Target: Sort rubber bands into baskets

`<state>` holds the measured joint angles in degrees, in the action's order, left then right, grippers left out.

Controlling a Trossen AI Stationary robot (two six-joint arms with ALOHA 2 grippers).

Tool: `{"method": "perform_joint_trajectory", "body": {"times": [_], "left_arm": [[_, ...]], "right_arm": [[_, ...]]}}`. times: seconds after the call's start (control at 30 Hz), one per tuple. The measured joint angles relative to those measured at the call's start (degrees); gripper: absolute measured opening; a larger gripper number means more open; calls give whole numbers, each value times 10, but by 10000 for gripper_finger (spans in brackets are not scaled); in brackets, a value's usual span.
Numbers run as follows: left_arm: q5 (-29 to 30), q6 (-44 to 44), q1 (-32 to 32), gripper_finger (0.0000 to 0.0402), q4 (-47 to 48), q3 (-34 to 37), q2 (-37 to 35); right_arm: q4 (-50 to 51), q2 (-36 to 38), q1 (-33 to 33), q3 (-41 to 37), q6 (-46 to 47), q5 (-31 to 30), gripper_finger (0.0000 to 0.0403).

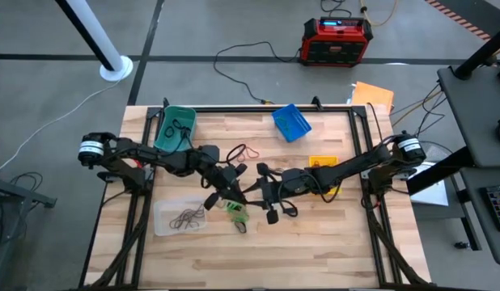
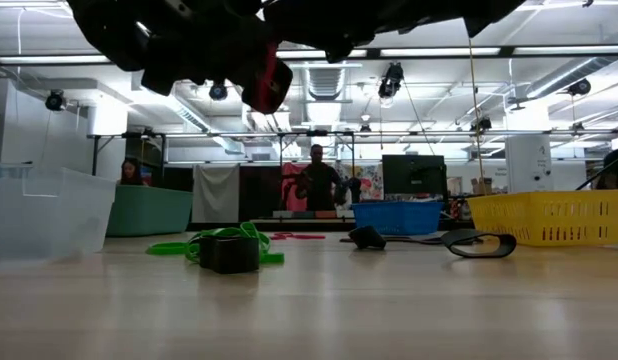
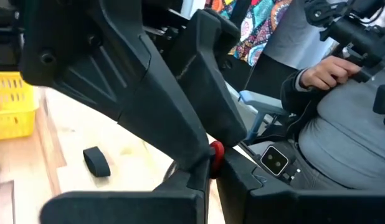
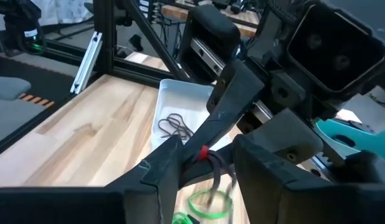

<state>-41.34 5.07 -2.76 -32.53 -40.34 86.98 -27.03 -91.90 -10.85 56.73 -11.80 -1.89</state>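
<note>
We see two dark, matte black six-joint arms over the pale wooden slatted table (image 1: 315, 242). The left arm (image 1: 145, 155) carries a round white-and-silver cap at its shoulder, near the table's left edge; the right arm (image 1: 347, 168) carries a matching cap near the right edge. Thin black cables loop along both arms. The left gripper (image 3: 199, 171) has broad, angular black plastic fingers with small screw holes; the right gripper (image 4: 208, 165) has the same blocky moulded fingers

No legible text, label or number anywhere.
</note>
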Motion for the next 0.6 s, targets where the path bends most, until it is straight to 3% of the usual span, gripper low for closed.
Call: {"method": "perform_joint_trajectory", "body": {"times": [0.23,0.5,0.6], "left_arm": [[-10,-10,1,2,-2,0,1],[-12,-10,1,3,-9,-2,1],[-14,-12,1,3,-7,-7,1]], "right_arm": [[3,-1,1,0,-4,0,99],[10,-1,9,0,-13,4,19],[7,0,9,0,-27,4,10]]}}
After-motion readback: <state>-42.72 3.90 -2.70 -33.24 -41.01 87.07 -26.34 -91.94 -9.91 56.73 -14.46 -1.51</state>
